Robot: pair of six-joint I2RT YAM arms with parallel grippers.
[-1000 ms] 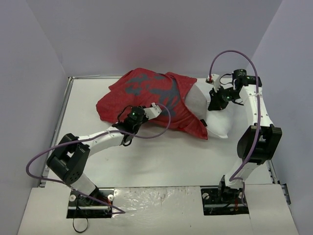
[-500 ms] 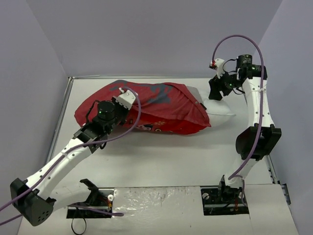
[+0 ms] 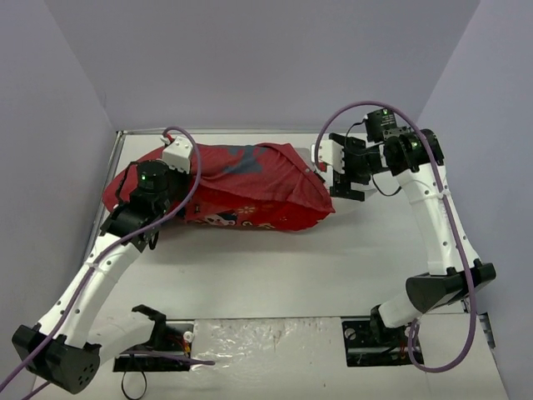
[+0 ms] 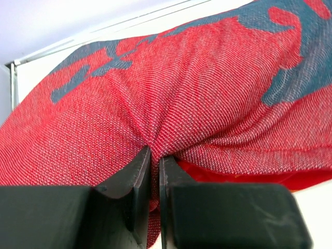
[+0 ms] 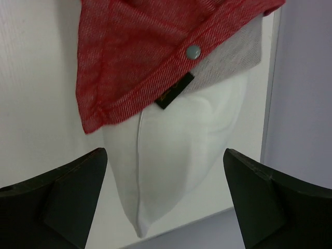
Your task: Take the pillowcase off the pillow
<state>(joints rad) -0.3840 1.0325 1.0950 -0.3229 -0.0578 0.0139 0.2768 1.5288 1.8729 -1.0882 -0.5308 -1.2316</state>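
The red printed pillowcase (image 3: pixel 241 187) lies bunched across the back left of the table. My left gripper (image 3: pixel 185 167) is shut on a pinched fold of its fabric (image 4: pixel 207 104), and the fingers (image 4: pixel 136 176) squeeze the cloth between them. In the right wrist view a white corner of the pillow (image 5: pixel 171 155) pokes out of the pillowcase's open end (image 5: pixel 135 67), by a snap button (image 5: pixel 193 51). My right gripper (image 5: pixel 165 151) stands wide open around that corner without touching it, at the cover's right end (image 3: pixel 331 173). The top view hides most of the pillow.
The white table (image 3: pixel 350 267) has a raised rail on its left edge (image 3: pixel 107 179) and purple walls close behind and to both sides. Purple cables loop over both arms. The arm bases sit on the near edge.
My left gripper has dragged the pillowcase, pillow inside, to the left. My right gripper has let go of the pillow, opened wide and followed leftward to the cover's open end.
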